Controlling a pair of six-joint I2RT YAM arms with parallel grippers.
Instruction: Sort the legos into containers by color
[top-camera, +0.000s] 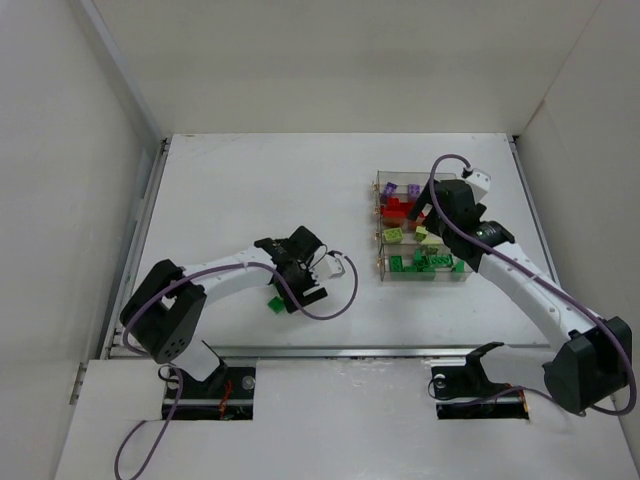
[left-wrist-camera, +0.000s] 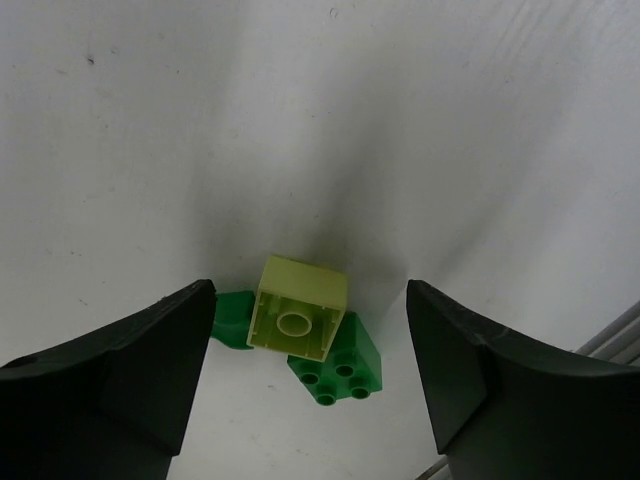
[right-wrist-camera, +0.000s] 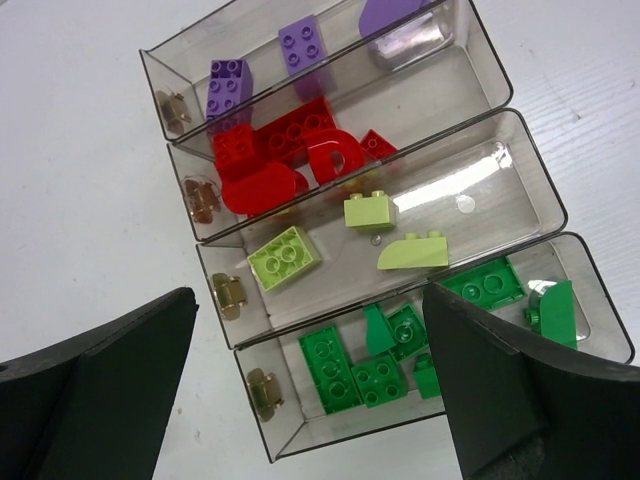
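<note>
Your left end effector (left-wrist-camera: 308, 290) stood spread around a yellow-green lego (left-wrist-camera: 298, 305) touching dark green legos (left-wrist-camera: 340, 365) on the table (left-wrist-camera: 150, 120). Your right end effector (right-wrist-camera: 310, 300) hung spread above the containers (right-wrist-camera: 230, 293), which held color-sorted bricks (right-wrist-camera: 290, 150).

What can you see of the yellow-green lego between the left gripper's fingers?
The yellow-green lego is a small, square, glossy plastic brick. The face toward the left wrist camera shows one round ring; stud or underside tube is unclear. On the white table it overlaps a green four-stud brick and appears to touch a second green piece. The left gripper is open, fingers either side, not touching it.
</note>
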